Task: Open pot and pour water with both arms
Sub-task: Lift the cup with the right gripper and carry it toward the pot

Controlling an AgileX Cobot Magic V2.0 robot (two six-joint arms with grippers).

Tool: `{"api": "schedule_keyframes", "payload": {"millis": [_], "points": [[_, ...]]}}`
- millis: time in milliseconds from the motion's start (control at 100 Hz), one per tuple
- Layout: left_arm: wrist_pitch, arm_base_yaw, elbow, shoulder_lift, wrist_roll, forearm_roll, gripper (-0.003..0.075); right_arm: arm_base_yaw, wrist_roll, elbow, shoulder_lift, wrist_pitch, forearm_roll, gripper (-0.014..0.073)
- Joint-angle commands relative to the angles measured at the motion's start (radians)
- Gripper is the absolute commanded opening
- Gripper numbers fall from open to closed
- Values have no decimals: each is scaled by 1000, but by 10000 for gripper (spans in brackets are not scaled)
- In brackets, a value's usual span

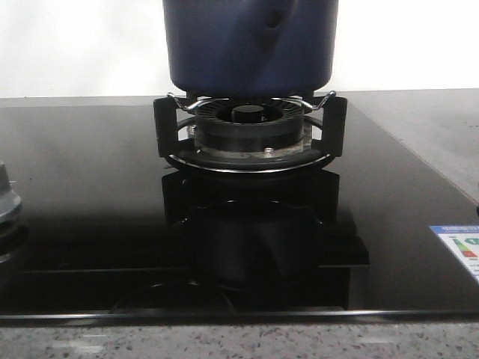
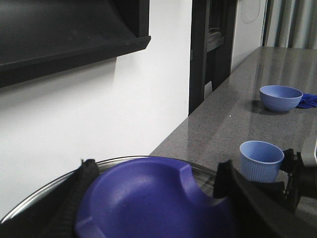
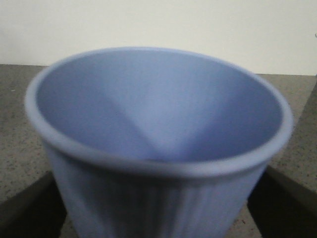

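Note:
The dark navy pot [image 1: 251, 45] stands on the black burner [image 1: 251, 123] in the front view; its top is cut off there and no gripper shows. In the left wrist view my left gripper [image 2: 156, 173] is shut on the big blue knob [image 2: 148, 198] of the glass lid [image 2: 114, 162], one finger touching each side. My right gripper [image 3: 158, 208] is shut on a light-blue ribbed cup [image 3: 158, 148], which fills its view. The cup [image 2: 261, 159] also shows in the left wrist view, with the right gripper [image 2: 292, 173] at it above the grey counter.
The burner sits on a glossy black glass cooktop [image 1: 90, 187] with a label [image 1: 460, 250] at its right edge and part of a grey control knob at the left. A blue bowl [image 2: 281, 97] and a blue cloth [image 2: 309, 100] lie farther along the counter. A white wall is behind.

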Motion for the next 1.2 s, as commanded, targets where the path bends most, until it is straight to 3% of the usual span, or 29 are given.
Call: {"api": "schedule_keyframes", "payload": {"millis": [0, 1190], "points": [[19, 0, -41, -51, -7, -106, 252, -3, -10, -27, -8, -108, -2, 639], [42, 0, -41, -51, -7, -106, 252, -3, -10, -146, 120, -154, 0, 636]]}}
